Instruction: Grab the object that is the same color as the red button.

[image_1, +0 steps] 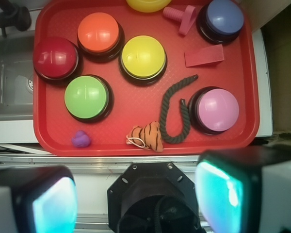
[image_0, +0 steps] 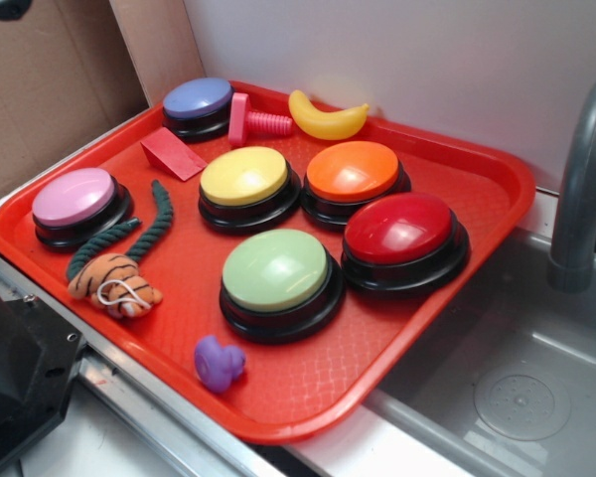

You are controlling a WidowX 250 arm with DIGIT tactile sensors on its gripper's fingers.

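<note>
The small red wedge block (image_0: pixel 173 153) lies flat on the red tray (image_0: pixel 497 169) near its back left, between the purple-blue button (image_0: pixel 197 100) and the pink button (image_0: pixel 74 197). In the wrist view the wedge (image_1: pixel 204 56) sits at the upper right. The large red dome button (image_0: pixel 398 230) on its black base stands at the tray's right; it also shows in the wrist view (image_1: pixel 55 58). My gripper (image_1: pixel 136 199) is open and empty, high above the robot base, short of the tray's near edge. Only a dark bit of it shows in the exterior view, at the top left corner.
On the tray: yellow (image_0: pixel 244 177), orange (image_0: pixel 353 171) and green (image_0: pixel 275 270) buttons, a pink bolt (image_0: pixel 252 122), a yellow banana (image_0: pixel 327 118), a green rope (image_0: pixel 139 234), a tiger toy (image_0: pixel 114 283), a small purple toy (image_0: pixel 219 362). A sink (image_0: pixel 521 388) and faucet (image_0: pixel 584 179) lie right.
</note>
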